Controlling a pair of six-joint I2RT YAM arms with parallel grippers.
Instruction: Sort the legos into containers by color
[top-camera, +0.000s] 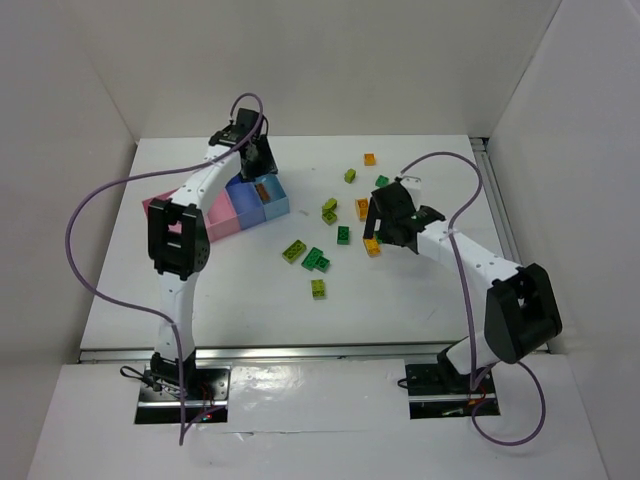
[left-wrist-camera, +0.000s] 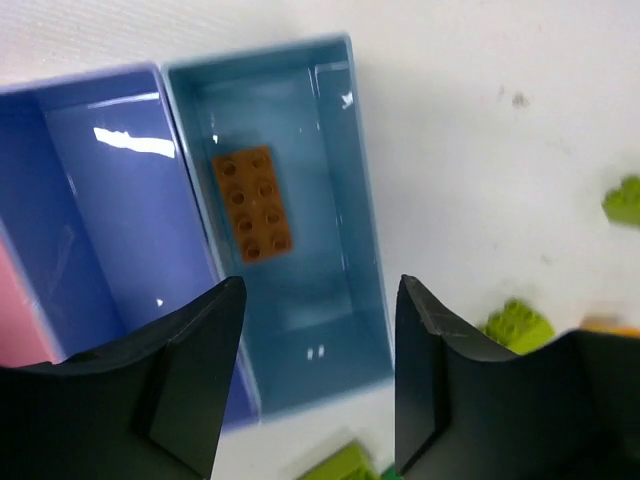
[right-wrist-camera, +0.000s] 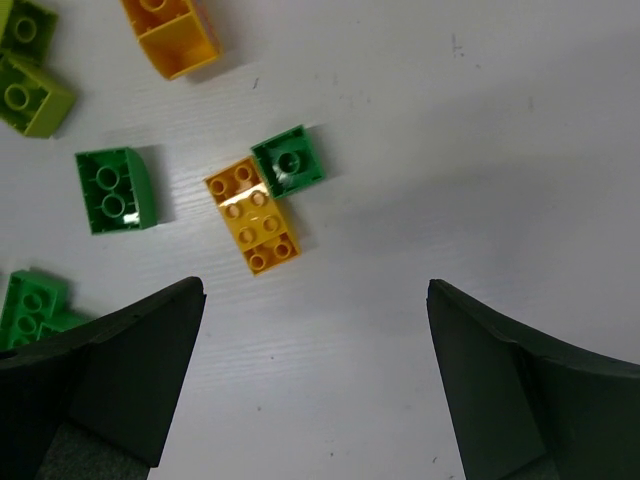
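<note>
One orange brick (left-wrist-camera: 252, 203) is seen in the light-blue bin (left-wrist-camera: 362, 230), judged the place for orange; the left gripper (left-wrist-camera: 320, 290) is held open above it. Rightward, the right gripper (right-wrist-camera: 315, 300) is spread wide over an amber brick (right-wrist-camera: 255, 222) touching a dark green brick (right-wrist-camera: 288, 160), likely for pickup.

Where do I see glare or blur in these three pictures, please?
Left wrist view: white glare spots in the light-blue bin and the darker blue bin; the lime brick at right looks soft. Right wrist view: orange brick sharp, short soft shadows. Top view: even light.
</note>
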